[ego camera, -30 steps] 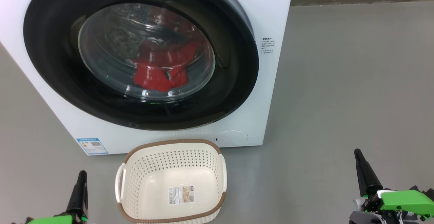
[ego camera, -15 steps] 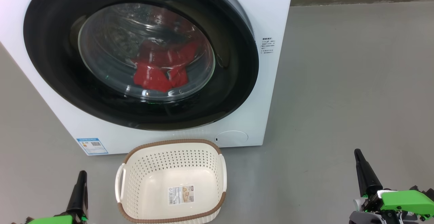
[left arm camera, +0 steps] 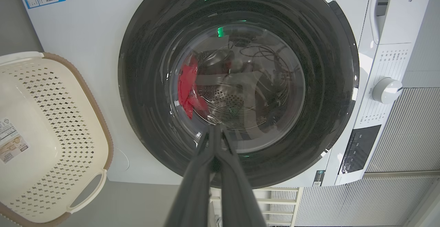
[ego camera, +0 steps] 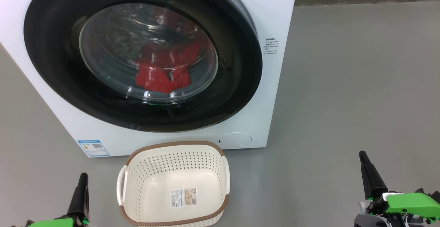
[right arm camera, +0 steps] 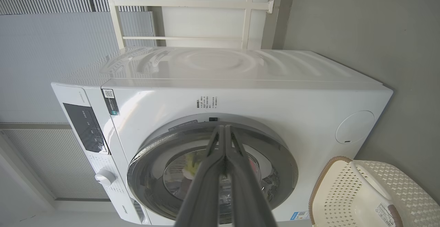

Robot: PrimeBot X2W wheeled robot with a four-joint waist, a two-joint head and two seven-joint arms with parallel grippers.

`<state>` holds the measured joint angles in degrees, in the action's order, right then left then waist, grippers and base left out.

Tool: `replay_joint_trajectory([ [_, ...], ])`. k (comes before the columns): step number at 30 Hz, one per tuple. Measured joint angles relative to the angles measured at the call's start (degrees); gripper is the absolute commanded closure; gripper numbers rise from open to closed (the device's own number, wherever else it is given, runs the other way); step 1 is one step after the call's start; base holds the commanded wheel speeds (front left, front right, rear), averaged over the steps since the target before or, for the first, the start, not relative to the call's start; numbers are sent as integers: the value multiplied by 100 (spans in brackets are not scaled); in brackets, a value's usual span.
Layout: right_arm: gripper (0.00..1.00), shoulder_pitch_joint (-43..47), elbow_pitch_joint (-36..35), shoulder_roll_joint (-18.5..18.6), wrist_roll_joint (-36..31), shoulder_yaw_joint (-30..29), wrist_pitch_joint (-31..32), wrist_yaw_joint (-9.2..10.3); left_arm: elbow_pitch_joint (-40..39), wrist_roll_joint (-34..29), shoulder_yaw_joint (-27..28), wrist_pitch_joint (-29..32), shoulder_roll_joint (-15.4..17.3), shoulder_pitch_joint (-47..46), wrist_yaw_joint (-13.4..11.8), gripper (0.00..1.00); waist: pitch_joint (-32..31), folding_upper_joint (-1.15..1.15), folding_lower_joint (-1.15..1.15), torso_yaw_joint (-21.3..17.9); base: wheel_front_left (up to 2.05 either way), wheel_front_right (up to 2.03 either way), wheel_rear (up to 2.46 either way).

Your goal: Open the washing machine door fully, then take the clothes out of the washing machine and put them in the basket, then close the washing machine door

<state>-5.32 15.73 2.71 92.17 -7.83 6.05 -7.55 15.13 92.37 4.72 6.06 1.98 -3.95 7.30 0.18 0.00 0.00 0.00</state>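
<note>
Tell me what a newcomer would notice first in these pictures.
The big round black-rimmed door of the white washer dominates the upper left of the head view, closed, with red clothes showing through its glass. An empty cream basket stands on the grey floor just in front of the washer. The left hand and right hand, both shut, point up from the bottom corners.

Right gripper (right arm camera: 224,131): two dark fingers pressed together, tips in front of the washing machine door (right arm camera: 154,161) rim.
Washing machine (right arm camera: 240,93): white, seen turned sideways, door shut; dial (right arm camera: 105,177) and dark panel (right arm camera: 84,127) at left, round cover (right arm camera: 354,126) at right.
Basket (right arm camera: 343,199): lower right, just beside the machine.
</note>
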Motion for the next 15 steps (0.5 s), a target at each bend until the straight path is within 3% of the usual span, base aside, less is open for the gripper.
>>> replay_joint_trajectory([
  [11,100,0,0,0,0,0,0,0,0,0,0,0,0,0,0,100,0,0,0,0,0,0,0],
  [12,0,5,46,-3,0,1,-8,0,37,1,-5,-2,-12,15,-1,0,0,0,0,0,0,0,0],
  [13,0,27,118,-12,0,1,-8,0,100,1,-13,-2,-34,47,-1,0,0,0,0,0,0,0,0],
  [14,100,72,186,-26,0,1,-9,0,166,1,-24,-2,-60,100,-2,100,0,0,0,0,0,0,0],
  [15,0,115,260,-41,0,1,-9,0,230,1,-36,-2,-89,159,-3,0,0,0,0,0,0,0,0],
])
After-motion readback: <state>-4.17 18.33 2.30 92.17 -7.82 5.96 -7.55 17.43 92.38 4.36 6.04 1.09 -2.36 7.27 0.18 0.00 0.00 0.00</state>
